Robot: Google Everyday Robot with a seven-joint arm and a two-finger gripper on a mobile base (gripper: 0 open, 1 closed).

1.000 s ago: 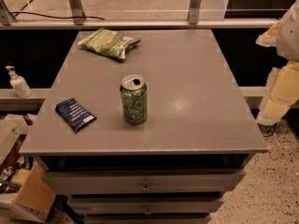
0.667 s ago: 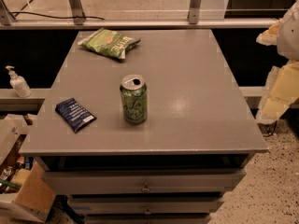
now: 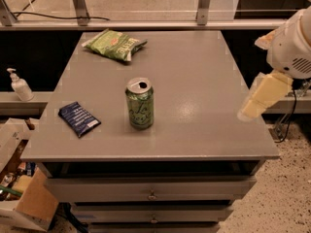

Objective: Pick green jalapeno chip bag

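The green jalapeno chip bag [image 3: 114, 44] lies flat at the far left corner of the grey table [image 3: 194, 72]; it is light green with white lettering and a red-orange mark. My gripper [image 3: 258, 101], pale yellow on a white arm, hangs at the table's right edge, far from the bag and holding nothing.
An opened green soda can [image 3: 140, 104] stands upright near the table's middle. A small dark blue packet [image 3: 78, 119] lies at the front left. A sanitiser bottle [image 3: 19, 85] stands on a ledge to the left. A cardboard box [image 3: 22, 198] sits on the floor at lower left.
My gripper has moved left, from beside the table to over its right edge. The bag, can and packet have not moved.
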